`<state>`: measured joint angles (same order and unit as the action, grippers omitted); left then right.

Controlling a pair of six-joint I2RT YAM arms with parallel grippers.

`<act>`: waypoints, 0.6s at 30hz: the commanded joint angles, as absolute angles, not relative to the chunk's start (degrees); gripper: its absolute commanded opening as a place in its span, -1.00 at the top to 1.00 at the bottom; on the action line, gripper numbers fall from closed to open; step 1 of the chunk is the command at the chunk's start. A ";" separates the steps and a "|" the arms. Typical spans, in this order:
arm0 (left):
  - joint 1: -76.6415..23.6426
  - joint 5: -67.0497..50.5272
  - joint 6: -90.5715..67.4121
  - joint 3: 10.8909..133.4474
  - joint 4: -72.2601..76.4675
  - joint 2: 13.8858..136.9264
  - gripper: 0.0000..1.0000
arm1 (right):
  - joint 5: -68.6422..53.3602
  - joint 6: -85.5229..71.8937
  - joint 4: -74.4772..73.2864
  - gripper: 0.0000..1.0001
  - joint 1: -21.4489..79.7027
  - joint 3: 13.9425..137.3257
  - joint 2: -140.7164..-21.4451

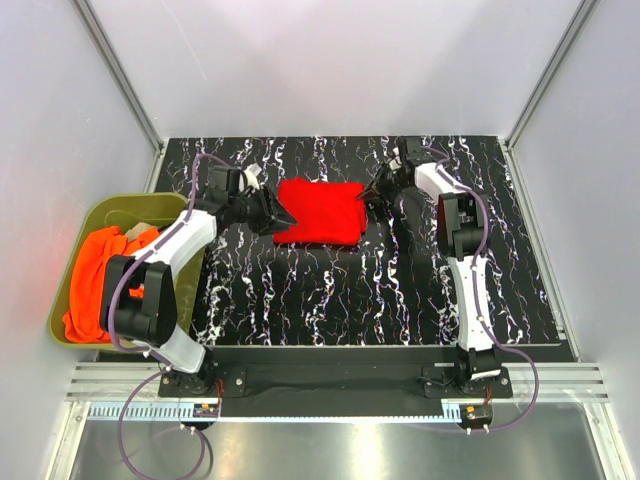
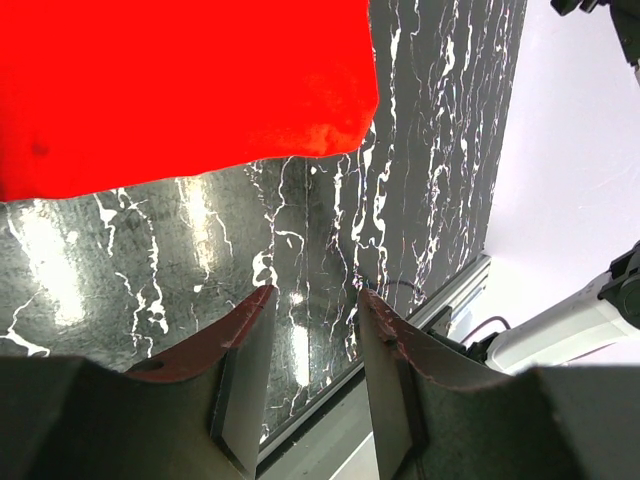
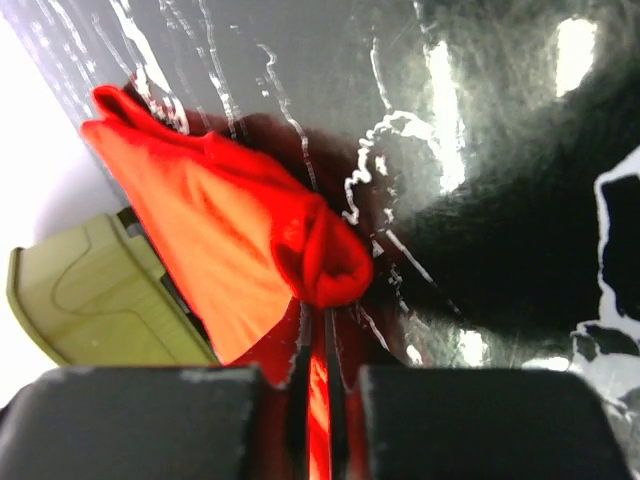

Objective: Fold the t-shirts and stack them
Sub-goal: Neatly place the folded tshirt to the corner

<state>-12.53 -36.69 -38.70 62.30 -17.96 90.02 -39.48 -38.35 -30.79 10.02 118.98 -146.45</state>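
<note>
Right gripper [image 1: 368,200], our arm stretched far, pinches the right edge of the red t-shirt [image 1: 320,212] lying far-centre on the table [image 1: 300,300]; our left gripper [image 1: 278,215] hangs parted beside its left edge

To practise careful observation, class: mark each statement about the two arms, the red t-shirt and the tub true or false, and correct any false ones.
1. The right gripper is shut on an edge of the red t-shirt. True.
2. The left gripper grips the red t-shirt. False: its jaws stand open and empty, beside the shirt.
3. An orange t-shirt lies in the olive-green tub. True.
4. The tub stands to the right of the red t-shirt. False: it stands at the far left, beside the left arm.
</note>
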 commanded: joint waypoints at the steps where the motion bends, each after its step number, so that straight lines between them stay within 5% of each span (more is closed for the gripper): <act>1: -11.95 -39.55 -38.14 61.44 -16.35 86.40 0.13 | -35.69 -41.13 -29.27 1.00 11.07 117.26 -145.90; 13: -7.73 -39.38 -34.72 57.66 -18.10 80.25 0.13 | -12.94 -35.08 -41.66 1.00 8.27 89.51 -117.27; 18: -7.82 -39.90 -34.28 58.53 -18.02 80.42 0.13 | -2.57 -30.68 -47.63 1.00 2.39 86.75 -113.73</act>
